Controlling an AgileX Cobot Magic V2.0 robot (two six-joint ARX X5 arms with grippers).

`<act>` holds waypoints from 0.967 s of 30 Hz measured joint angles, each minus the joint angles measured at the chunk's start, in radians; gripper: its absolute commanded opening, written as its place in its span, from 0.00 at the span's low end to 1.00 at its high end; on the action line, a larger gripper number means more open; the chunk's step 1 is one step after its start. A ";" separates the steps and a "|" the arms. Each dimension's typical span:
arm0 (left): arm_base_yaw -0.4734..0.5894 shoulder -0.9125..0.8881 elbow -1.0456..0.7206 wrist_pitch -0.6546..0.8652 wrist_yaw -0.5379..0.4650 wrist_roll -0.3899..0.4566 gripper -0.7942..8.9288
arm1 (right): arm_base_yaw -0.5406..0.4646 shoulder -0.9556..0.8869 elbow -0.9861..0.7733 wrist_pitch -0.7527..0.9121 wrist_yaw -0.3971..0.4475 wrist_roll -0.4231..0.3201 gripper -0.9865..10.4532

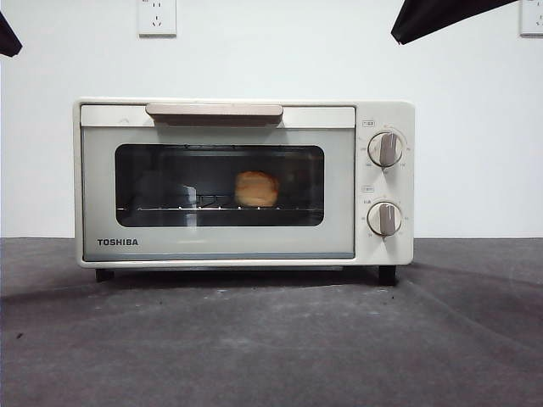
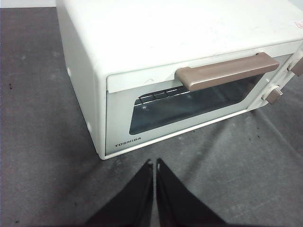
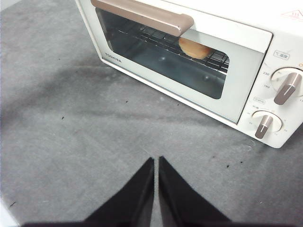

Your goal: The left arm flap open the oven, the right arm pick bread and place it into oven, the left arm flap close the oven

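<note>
The cream-white Toshiba oven [image 1: 246,182] stands on the grey cloth with its door shut. The bread [image 1: 256,188], a golden loaf, lies on the wire rack inside, seen through the glass window; it also shows in the right wrist view [image 3: 194,48]. In the left wrist view the bread is hidden behind the beige handle [image 2: 226,71]. My left gripper [image 2: 154,163] is shut and empty, held above the cloth in front of the oven's [image 2: 189,56] left corner. My right gripper [image 3: 156,161] is shut and empty, above the cloth in front of the oven [image 3: 246,75].
Two knobs [image 1: 385,149] sit on the oven's right panel. Black arm tips show at the top left corner [image 1: 7,38] and top right [image 1: 441,15]. Wall sockets [image 1: 157,15] are on the white wall behind. Grey cloth [image 1: 271,339] lies in front.
</note>
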 measured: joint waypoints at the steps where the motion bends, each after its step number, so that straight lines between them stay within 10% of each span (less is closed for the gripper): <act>1: 0.000 0.000 0.000 0.000 0.000 0.000 0.10 | 0.000 0.000 0.000 0.000 0.000 0.000 0.10; 14: 0.093 -0.209 -0.037 0.146 -0.057 0.178 0.10 | 0.000 0.000 0.000 0.000 0.000 0.000 0.10; 29: 0.198 -0.562 -0.528 0.476 -0.217 0.201 0.10 | 0.000 0.000 0.000 0.000 0.000 0.000 0.10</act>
